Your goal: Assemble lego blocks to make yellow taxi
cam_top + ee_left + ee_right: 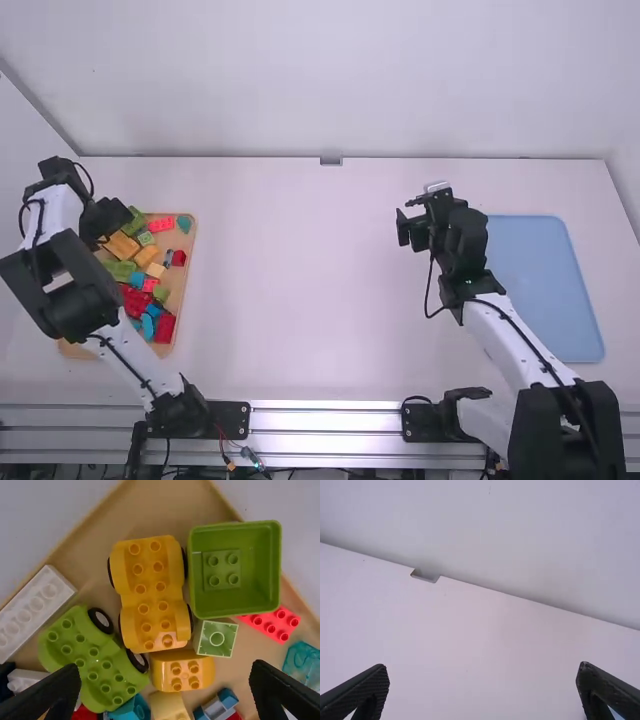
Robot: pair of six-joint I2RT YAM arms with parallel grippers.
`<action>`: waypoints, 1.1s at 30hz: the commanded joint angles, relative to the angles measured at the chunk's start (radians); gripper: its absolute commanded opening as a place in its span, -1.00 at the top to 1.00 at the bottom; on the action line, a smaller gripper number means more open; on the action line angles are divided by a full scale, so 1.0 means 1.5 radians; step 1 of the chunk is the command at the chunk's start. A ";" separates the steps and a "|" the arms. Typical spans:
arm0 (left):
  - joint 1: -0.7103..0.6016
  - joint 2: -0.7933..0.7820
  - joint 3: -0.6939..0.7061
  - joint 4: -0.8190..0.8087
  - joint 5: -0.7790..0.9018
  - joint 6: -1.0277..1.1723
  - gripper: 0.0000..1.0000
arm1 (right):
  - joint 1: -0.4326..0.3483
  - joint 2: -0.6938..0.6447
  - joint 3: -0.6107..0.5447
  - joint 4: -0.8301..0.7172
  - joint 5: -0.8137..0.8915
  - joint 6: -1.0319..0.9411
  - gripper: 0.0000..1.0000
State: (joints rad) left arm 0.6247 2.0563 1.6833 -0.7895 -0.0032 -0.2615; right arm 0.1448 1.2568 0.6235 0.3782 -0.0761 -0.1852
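Yellow base: in your tan tray, chunky, studs up, dark wheels along its sides, hugging the green box
Yellow brick: also in your tray, kinda rounded, studded
Left gripper: wide open above your tray
Right gripper: yours is open too

The car base is yellow-orange with black wheels. The lime base has black tyres around white hubs. The box is solid green; the cube is pale green on top and darker green at the side. The two-tone block is blue at its ends, grey between. The red brick, white brick and orange brick are single-coloured. The clear block is teal. The tray is tan, the mat plain light blue, the table white.
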 commanded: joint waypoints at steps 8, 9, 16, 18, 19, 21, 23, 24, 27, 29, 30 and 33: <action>0.003 0.034 -0.014 0.013 -0.014 0.016 -0.58 | -0.001 0.003 0.021 0.002 -0.003 0.001 -0.98; 0.003 0.035 -0.019 0.013 -0.024 0.015 -0.58 | -0.001 0.003 0.021 0.002 -0.003 0.001 -0.98; 0.003 0.036 -0.049 0.033 -0.026 0.016 -0.61 | 0.000 0.003 0.021 0.006 -0.003 0.001 -0.97; 0.003 0.036 -0.049 0.030 -0.026 0.016 -0.62 | 0.000 0.003 0.021 0.006 -0.004 0.001 -0.98; 0.003 0.036 -0.049 0.031 -0.026 0.015 -0.62 | 0.000 0.003 0.021 0.006 -0.003 0.001 -0.98; 0.003 0.036 -0.050 0.032 -0.026 0.015 -0.61 | 0.000 0.003 0.021 0.006 -0.003 0.001 -0.98; 0.003 0.036 -0.061 0.049 -0.026 0.015 -0.61 | 0.000 0.003 0.021 0.004 -0.003 0.001 -0.97; 0.003 0.036 -0.063 0.052 -0.026 0.015 -0.61 | 0.000 0.003 0.021 0.004 -0.003 0.001 -0.98; 0.003 0.036 -0.086 0.085 -0.026 0.015 -0.58 | 0.000 0.003 0.021 0.001 -0.003 0.001 -0.98; 0.003 0.036 -0.093 0.094 -0.026 0.016 -0.57 | 0.000 0.003 0.021 0.001 -0.003 0.001 -0.98; 0.003 0.036 -0.096 0.099 -0.026 0.015 -0.57 | 0.000 0.003 0.021 0.001 -0.003 0.001 -0.97; 0.003 0.036 -0.101 0.112 -0.028 0.016 -0.55 | 0.000 0.003 0.021 0.000 -0.003 0.001 -0.98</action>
State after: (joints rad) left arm 0.6247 2.0918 1.5391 -0.6235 -0.0376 -0.2459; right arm 0.1448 1.2564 0.6235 0.3805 -0.0757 -0.1871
